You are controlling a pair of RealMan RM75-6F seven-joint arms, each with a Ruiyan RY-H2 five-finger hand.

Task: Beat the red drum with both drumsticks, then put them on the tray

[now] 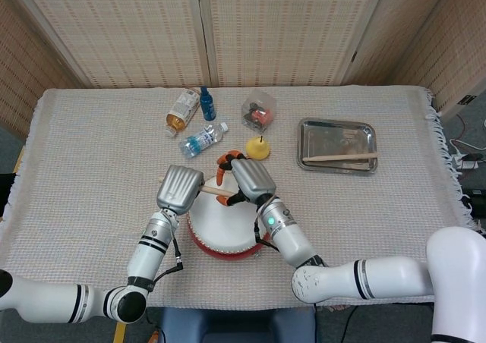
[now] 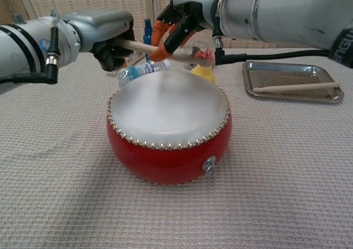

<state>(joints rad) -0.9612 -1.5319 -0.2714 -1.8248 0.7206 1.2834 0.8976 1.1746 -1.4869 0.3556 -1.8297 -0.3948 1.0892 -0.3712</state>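
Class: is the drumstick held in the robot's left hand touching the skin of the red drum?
Apart. The chest view shows the drumstick in the left hand clearly above the red drum.

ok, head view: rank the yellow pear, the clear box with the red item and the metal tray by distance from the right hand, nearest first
1. Yellow pear: just beyond the right hand, slightly to its right in the picture.
2. Clear box: further back on the table, behind the pear.
3. Metal tray: far off to the right, one drumstick lying in it.
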